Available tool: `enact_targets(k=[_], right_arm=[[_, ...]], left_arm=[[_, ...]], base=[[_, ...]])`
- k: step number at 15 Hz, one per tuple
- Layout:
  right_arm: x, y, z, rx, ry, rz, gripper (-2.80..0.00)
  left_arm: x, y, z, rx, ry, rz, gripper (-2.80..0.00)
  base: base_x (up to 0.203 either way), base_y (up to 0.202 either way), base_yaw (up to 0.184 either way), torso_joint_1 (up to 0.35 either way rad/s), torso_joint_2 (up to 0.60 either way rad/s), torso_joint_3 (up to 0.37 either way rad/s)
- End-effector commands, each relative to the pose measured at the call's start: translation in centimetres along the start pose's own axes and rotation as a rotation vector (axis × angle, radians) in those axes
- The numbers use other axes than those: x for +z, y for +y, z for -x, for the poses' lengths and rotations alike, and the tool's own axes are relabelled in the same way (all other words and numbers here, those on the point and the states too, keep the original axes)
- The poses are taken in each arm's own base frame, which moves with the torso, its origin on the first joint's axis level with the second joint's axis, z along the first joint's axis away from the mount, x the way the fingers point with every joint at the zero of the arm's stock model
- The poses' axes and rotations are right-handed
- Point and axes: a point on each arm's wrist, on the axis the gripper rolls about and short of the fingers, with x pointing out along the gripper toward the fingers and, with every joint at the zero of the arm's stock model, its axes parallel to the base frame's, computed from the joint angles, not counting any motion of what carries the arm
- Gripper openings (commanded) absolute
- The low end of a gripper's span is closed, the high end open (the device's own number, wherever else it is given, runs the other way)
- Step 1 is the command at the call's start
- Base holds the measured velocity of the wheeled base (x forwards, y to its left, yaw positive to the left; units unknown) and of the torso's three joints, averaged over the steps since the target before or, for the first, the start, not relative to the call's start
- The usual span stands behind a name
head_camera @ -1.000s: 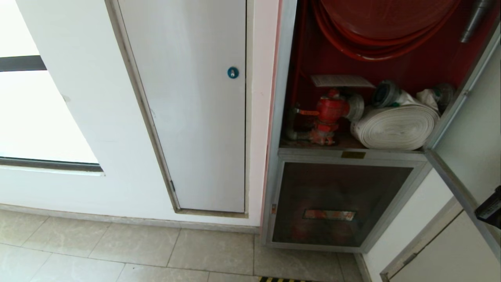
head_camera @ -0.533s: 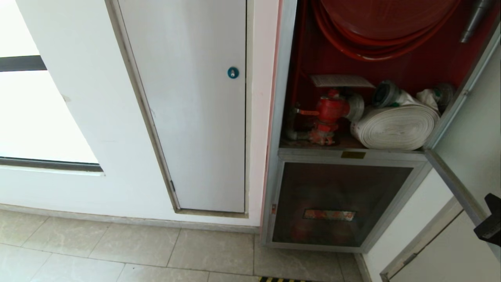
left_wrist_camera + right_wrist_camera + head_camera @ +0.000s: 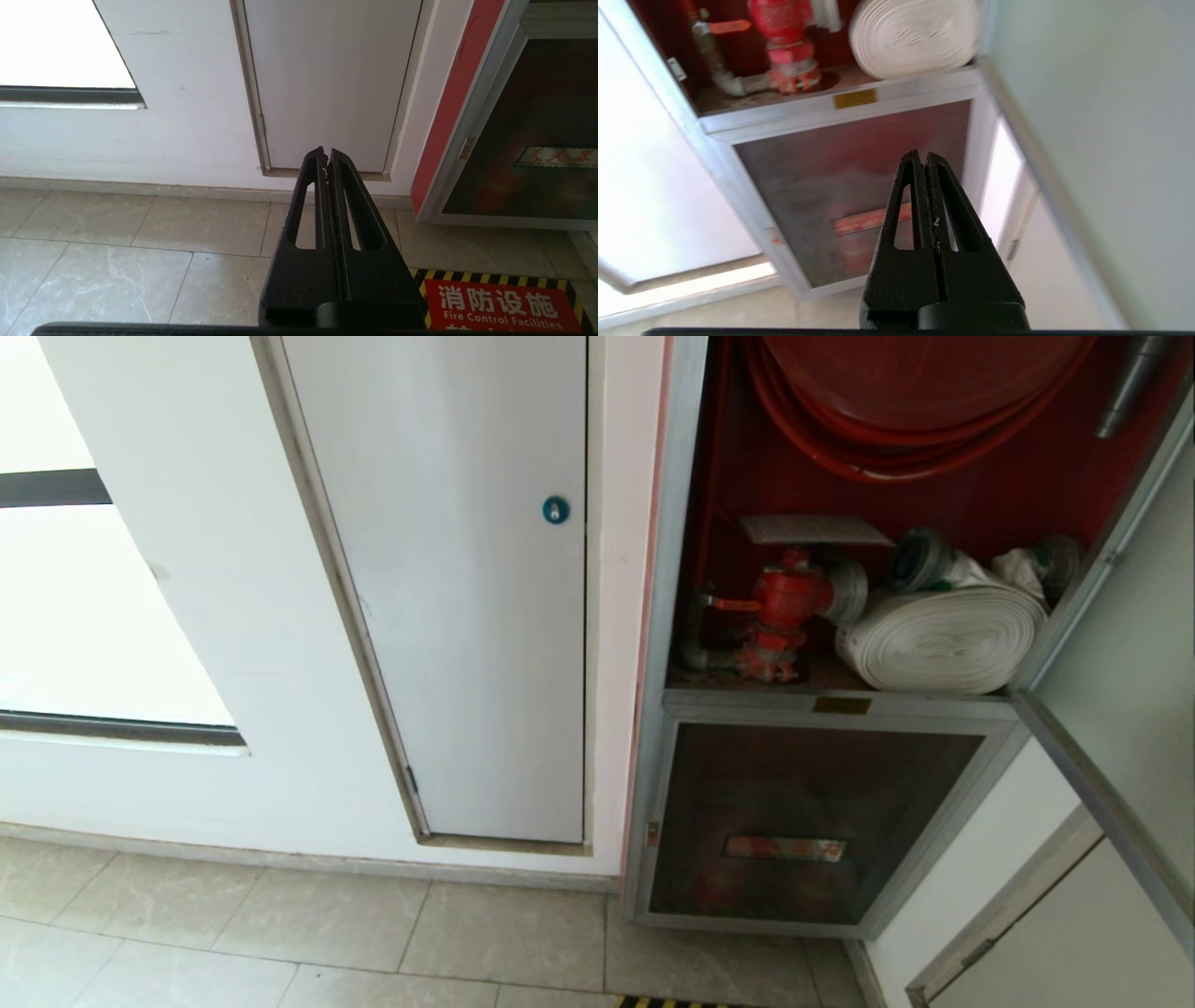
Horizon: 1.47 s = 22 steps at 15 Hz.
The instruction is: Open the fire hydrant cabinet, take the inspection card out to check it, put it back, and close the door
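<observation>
In the head view, the fire hydrant cabinet (image 3: 845,523) stands open, its red interior showing a red hose reel (image 3: 920,401), a red valve (image 3: 784,607) and a white rolled hose (image 3: 943,639). The inspection card (image 3: 814,528), a thin white sheet with fine print, lies flat just above the valve, inside the upper compartment. The door (image 3: 1120,644) is swung out to the right, its frame running down the right edge of the view. Below the open compartment sits the lower glass panel (image 3: 808,821) with a red label. To the left is a plain white panel (image 3: 457,588) with a round blue lock (image 3: 555,509). Neither arm shows here.

In the left wrist view, the left gripper (image 3: 326,161) is clenched on nothing, parked low and pointing at the foot of the white panel and the tiled floor (image 3: 140,252).

In the right wrist view, the right gripper (image 3: 923,163) is clenched too and holds nothing; it points toward the lower glass panel, with the valve and hose above and the door alongside.

Judging by this, the opening step is done and the card is not yet taken. The next move calls for the right gripper to rise to the upper compartment, part its fingers and pinch the card's near edge without snagging the valve.
</observation>
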Motion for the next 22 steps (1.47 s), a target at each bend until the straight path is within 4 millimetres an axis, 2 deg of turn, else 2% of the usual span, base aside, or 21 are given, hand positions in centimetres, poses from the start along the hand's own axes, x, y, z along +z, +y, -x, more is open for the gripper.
enact_targets(k=[1, 5, 9, 12, 17, 22], right_arm=[[0.2, -1.6, 3.4, -0.034, -0.073, -0.017, -2.80], [-1.4, -2.5, 5.6, -0.109, -0.073, 0.026, -2.80], [-3.5, -2.7, 6.8, 0.078, -0.097, 0.027, -2.80], [-5.4, -2.5, 6.7, 0.180, -0.085, 0.047, -2.80], [-6.0, -2.3, 6.7, 0.301, -0.042, 0.054, -2.80], [-7.2, -2.3, 6.7, 0.306, 0.077, 0.074, -2.80]], left_arm=[[0.0, 0.0, 0.0, 0.000, 0.003, 0.000, -2.80], [0.0, 0.0, 0.0, 0.000, 0.003, 0.000, -2.80], [0.0, 0.0, 0.0, 0.000, 0.003, 0.000, -2.80], [0.0, 0.0, 0.0, 0.000, 0.003, 0.000, -2.80], [0.0, 0.0, 0.0, 0.000, 0.003, 0.000, -2.80], [0.0, 0.0, 0.0, 0.000, 0.003, 0.000, -2.80]], base=[[0.000, 0.000, 0.000, 0.000, 0.00, 0.000], [0.000, 0.000, 0.000, 0.000, 0.00, 0.000], [0.000, 0.000, 0.000, 0.000, 0.00, 0.000], [0.000, 0.000, 0.000, 0.000, 0.00, 0.000], [0.000, 0.000, 0.000, 0.000, 0.00, 0.000], [0.000, 0.000, 0.000, 0.000, 0.00, 0.000]])
